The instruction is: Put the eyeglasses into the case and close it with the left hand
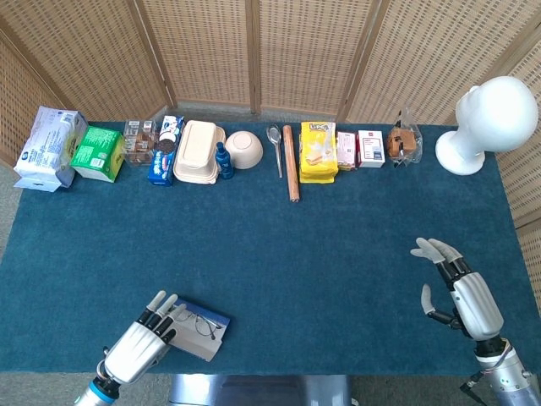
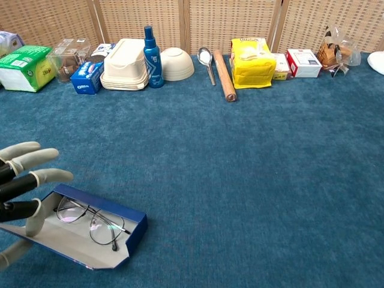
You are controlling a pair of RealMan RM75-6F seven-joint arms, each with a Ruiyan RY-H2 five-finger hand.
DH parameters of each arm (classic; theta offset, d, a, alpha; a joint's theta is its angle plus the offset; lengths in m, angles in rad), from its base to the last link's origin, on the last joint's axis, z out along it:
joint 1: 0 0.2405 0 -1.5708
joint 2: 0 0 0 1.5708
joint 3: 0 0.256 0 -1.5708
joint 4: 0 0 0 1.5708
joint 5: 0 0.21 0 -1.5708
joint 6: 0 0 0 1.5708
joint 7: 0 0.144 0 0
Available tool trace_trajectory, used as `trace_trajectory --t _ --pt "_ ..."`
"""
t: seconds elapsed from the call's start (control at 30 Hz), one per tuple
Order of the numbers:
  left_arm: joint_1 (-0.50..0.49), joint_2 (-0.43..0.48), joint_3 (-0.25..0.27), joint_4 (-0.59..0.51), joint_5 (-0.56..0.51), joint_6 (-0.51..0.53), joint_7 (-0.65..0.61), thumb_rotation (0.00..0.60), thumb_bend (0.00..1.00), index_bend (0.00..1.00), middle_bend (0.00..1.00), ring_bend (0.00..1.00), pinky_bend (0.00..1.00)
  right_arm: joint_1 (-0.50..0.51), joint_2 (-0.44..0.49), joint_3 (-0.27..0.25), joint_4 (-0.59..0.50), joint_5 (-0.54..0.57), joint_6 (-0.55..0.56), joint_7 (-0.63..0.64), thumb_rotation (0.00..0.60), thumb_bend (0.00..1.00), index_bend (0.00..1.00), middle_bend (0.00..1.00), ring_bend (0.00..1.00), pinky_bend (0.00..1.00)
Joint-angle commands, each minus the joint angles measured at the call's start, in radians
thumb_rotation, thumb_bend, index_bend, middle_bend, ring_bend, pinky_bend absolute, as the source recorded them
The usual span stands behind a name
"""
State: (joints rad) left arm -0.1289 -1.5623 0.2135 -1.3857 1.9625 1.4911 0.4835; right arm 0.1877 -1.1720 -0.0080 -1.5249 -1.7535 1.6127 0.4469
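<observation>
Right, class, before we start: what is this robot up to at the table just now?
The robot's left hand is at the near left edge of the table, its fingers on the end of an open blue glasses case. The eyeglasses lie inside the case, folded, and the lid is not yet closed. The right hand hovers open over the blue cloth at the far right, holding nothing. A row of boxes, a bowl and a bottle lines the back edge, untouched.
</observation>
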Motion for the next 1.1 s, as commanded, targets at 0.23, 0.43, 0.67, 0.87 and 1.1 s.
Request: trace_trajectory --t 0.23,0.43,0.67,0.87,1.1 --pt "0.008 -0.006 -0.027 -0.021 -0.062 -0.003 -0.080 0.586 0.42 0.59 0.18 0.04 0.00 -0.003 0.003 0.001 -0.006 0.003 0.000 -0.007 0.462 0.66 0.03 0.26 0.12 0.15" --pt "0.007 -0.015 -0.048 -0.033 -0.109 -0.022 -0.126 0.583 0.42 0.58 0.18 0.04 0.00 -0.003 0.004 0.001 -0.008 0.008 -0.005 -0.009 0.459 0.66 0.03 0.26 0.12 0.15" --pt "0.013 -0.047 -0.078 -0.016 -0.172 -0.035 -0.175 0.586 0.42 0.57 0.18 0.04 0.00 -0.005 0.007 0.002 -0.008 0.015 -0.009 -0.008 0.448 0.66 0.03 0.26 0.12 0.15" --pt "0.015 -0.061 -0.096 -0.005 -0.206 -0.039 -0.203 0.581 0.42 0.55 0.17 0.04 0.00 -0.006 0.006 0.003 -0.005 0.019 -0.012 -0.003 0.446 0.66 0.03 0.26 0.12 0.15" --pt "0.010 -0.075 -0.120 -0.005 -0.251 -0.055 -0.240 0.585 0.42 0.52 0.16 0.04 0.00 -0.005 0.003 0.004 0.001 0.025 -0.017 0.001 0.441 0.66 0.03 0.26 0.12 0.15"
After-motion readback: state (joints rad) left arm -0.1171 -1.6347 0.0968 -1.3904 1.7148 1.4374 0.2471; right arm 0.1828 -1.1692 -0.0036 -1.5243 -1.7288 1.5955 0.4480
